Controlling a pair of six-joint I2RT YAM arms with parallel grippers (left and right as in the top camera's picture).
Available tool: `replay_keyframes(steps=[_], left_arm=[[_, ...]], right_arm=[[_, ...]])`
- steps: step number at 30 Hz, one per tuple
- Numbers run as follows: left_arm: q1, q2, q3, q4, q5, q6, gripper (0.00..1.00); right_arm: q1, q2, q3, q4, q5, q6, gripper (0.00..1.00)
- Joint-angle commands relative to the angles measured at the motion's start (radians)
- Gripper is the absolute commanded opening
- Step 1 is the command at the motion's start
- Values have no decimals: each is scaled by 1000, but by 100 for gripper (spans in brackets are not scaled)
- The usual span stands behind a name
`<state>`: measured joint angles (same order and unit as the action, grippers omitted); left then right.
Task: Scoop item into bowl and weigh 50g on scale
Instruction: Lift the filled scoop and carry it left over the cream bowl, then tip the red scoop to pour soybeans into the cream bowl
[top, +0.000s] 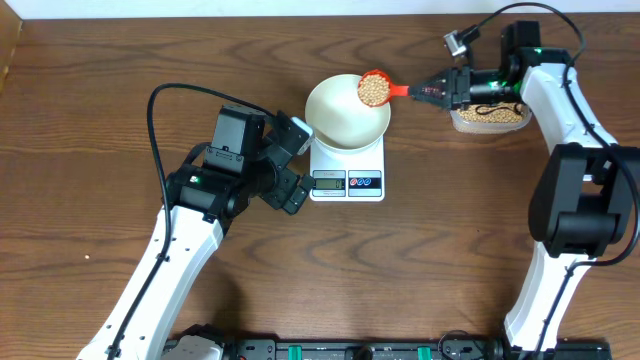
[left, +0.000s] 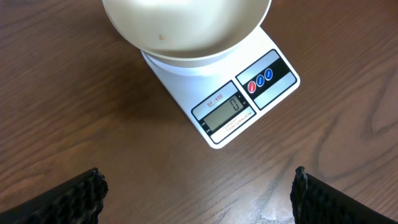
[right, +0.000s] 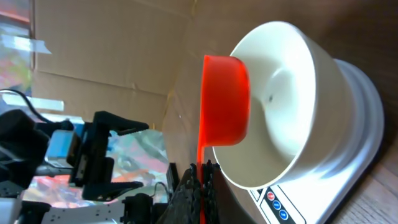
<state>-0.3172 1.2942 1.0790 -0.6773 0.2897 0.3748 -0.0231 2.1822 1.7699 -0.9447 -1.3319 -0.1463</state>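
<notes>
The white bowl (top: 340, 112) sits on the white scale (top: 347, 183), whose display (left: 225, 110) reads 0. One lone bean (left: 163, 37) lies inside the bowl (left: 186, 31). My right gripper (top: 428, 92) is shut on the handle of a red scoop (top: 374, 89). The scoop is heaped with tan beans and held level over the bowl's right rim. In the right wrist view the scoop (right: 225, 99) hangs at the bowl's (right: 298, 93) edge, its handle pinched in my gripper (right: 202, 186). My left gripper (top: 300, 165) stands open and empty on the scale's left; its fingers (left: 74, 199) frame bare table.
A clear tub of beans (top: 490, 117) stands at the back right, under the right arm. The left arm's cable loops over the table at the left. A white strip runs along the table's far edge.
</notes>
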Motion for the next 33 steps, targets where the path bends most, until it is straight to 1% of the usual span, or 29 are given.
replay_keyframes(steps=[1,10,18,22,28,33], left_arm=[[1,8,5,-3,15,17,96],[1,8,5,-3,15,17,96],[1,8,5,-3,15,17,96],[1,8,5,-3,15,17,96],[1,8,5,-3,15,17,96],[1,8,5,-3,15,17,96]], right_arm=[[26,6,-6,-1,22,3,1],[63,5,-6,-9,111,3,1],[104,-44,-4,-9,278,-8,2],[121,-51,-3,-10,330,-13,2],[149,-53,-3,-12,341,-54,1],[179,-77,8,11,438,-53,1]])
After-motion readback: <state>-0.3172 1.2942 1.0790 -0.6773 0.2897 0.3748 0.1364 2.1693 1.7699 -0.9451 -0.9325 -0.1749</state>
